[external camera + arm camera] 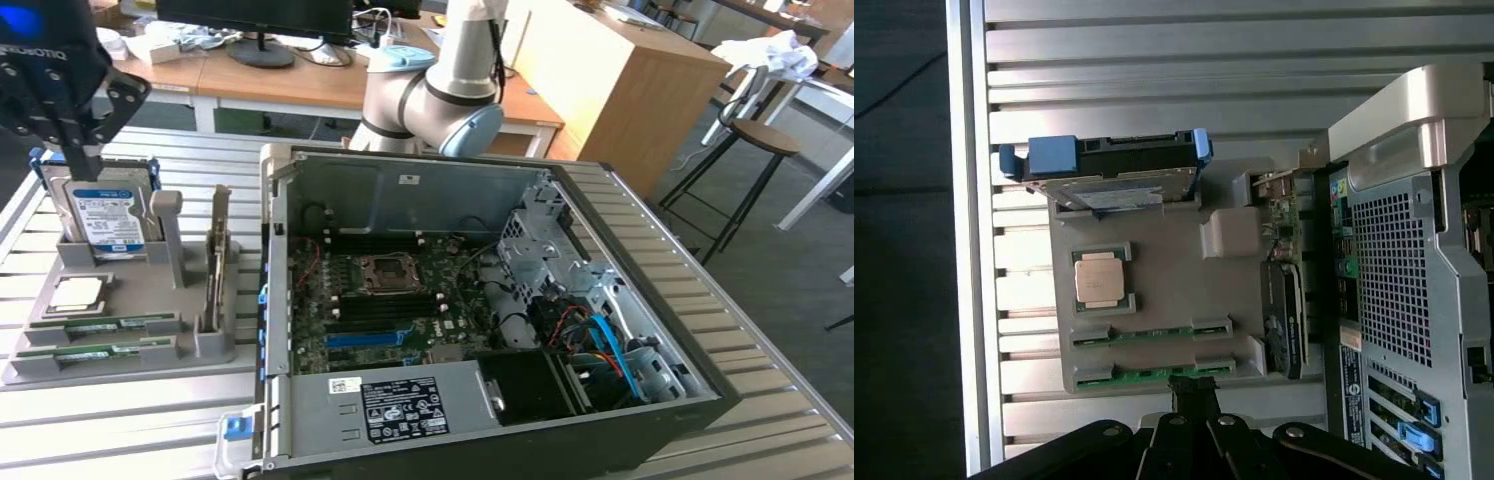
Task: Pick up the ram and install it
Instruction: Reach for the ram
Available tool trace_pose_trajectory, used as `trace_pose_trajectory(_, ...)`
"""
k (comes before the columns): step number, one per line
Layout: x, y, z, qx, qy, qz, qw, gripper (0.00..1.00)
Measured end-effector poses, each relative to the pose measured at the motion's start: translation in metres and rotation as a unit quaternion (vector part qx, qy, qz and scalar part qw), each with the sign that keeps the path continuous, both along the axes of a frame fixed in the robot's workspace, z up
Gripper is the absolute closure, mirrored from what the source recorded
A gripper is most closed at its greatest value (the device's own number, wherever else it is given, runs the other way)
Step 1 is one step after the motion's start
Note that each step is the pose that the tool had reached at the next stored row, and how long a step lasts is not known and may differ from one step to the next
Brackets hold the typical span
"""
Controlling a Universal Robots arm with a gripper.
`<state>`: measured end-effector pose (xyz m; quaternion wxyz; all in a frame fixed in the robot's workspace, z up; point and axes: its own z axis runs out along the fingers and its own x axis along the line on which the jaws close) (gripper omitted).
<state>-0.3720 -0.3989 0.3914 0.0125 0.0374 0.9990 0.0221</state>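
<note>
Your desk [134, 420] carries the open computer case [400, 185], and beside it, towards the exterior view's left, the grey tray [200, 345]. Your end effector [76, 165] hangs over that tray, fingers [1192, 398] pressed together, gripping nothing. The ram [1154, 373] lies flat along the tray's edge farthest from the hard drive [110, 215], a twin stick [1151, 333] alongside, long axis parallel to that edge, right under the closed fingertips, I'd judge
</note>
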Motion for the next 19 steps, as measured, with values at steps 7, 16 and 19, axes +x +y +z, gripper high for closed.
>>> trace_pose_trajectory(7, -0.0025, 0.0, -0.0001, 0.0, 0.0, 0.0, 1.0, 0.9)
trace_pose_trajectory(16, -0.0025, 0.0, -0.0002, 0.0, 0.0, 0.0, 1.0, 0.9)
trace_pose_trajectory(19, -0.0025, -0.0024, -0.0001, 0.0, 0.0, 0.0, 1.0, 0.9)
